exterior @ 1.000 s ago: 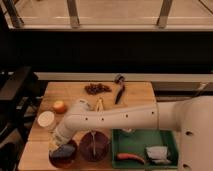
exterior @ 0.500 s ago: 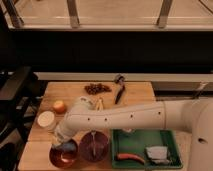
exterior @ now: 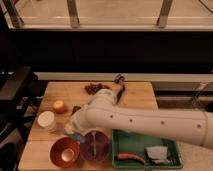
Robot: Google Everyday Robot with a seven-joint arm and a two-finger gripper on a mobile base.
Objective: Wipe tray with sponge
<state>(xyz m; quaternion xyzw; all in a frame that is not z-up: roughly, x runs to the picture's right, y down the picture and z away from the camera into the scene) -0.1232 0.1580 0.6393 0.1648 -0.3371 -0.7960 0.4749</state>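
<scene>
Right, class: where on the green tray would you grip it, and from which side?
Probably pinch the tray by its raised rim on the near long edge, from above: the rim is its only thin upstanding part, and the arm crosses the far edge. The gripper sits shut at left, by the white cup and orange bowl.

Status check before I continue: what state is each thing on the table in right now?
gripper: shut, raised over the left of the table.
sponge: not clearly seen; whether held, unclear.
tray: holds a pale cloth and a red-orange item.
orange bowl: upright.
purple bowl: upright, thin utensil inside.
</scene>
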